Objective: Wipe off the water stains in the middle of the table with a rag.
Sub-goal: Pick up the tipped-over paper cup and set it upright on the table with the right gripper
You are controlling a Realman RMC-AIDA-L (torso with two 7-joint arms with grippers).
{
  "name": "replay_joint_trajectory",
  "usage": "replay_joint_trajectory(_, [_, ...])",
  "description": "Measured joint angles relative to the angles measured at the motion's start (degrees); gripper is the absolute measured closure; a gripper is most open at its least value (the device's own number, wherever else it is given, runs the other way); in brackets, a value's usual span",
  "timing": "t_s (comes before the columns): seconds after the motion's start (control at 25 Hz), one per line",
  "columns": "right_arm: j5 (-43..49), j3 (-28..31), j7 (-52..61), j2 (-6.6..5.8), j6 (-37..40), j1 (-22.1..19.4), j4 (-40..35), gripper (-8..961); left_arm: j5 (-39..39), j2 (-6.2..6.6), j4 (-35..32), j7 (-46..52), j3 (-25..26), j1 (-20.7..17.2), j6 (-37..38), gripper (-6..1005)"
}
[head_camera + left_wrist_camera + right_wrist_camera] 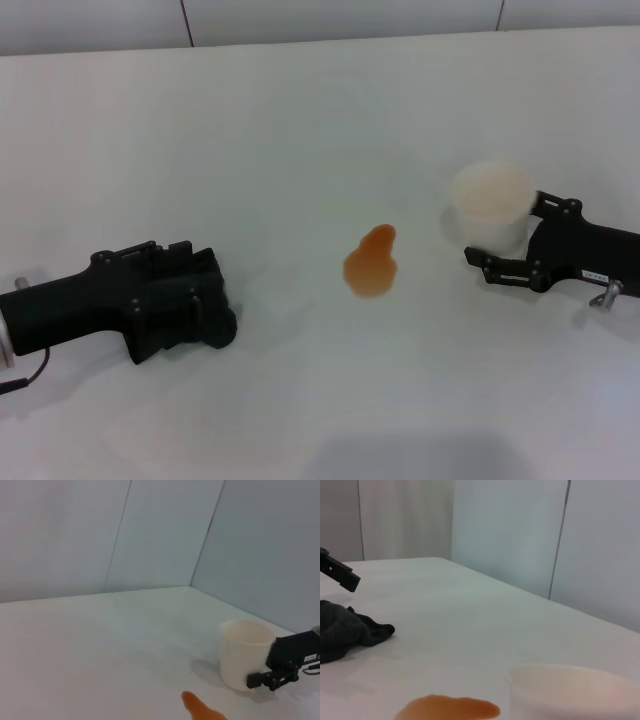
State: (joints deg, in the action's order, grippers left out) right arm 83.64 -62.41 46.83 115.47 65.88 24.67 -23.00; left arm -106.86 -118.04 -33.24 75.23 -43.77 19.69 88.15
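Right claw [478,252] around cup [489,203], white table [300,120], pale wall panels [150,530].

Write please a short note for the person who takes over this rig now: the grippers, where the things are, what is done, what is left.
Left gripper: raised above the table at the robot's left, over the rag; whether it grips the rag cannot be told.
Right gripper: at the robot's right, fingers on both sides of the white cup, which stands upright.
Stain: orange blot in the middle of the table, between the two grippers, apart from rag and cup.
Done: nothing wiped; the blot looks whole and glossy.
Left: bring the rag to the stain and wipe it off.
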Motion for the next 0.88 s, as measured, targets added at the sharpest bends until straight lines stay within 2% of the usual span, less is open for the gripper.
replay_joint_trajectory(0.32, [1.1,-2.7,4.2,-0.16,-0.4,-0.7,-3.2,110,0.0,-0.06,0.1,0.0,0.0,-0.3,0.0,258])
replay_joint_trajectory(0.6, [5.2,-3.2,8.8,-0.19,-0.5,-1.1,-6.0,111,0.0,-0.07,0.1,0.0,0.0,-0.4,0.0,259])
replay_joint_trajectory(0.88, [7.5,-5.0,13.4,-0.5,-0.6,-4.0,-12.7,112,0.0,-0.01,0.1,0.0,0.0,-0.6,-0.1,259])
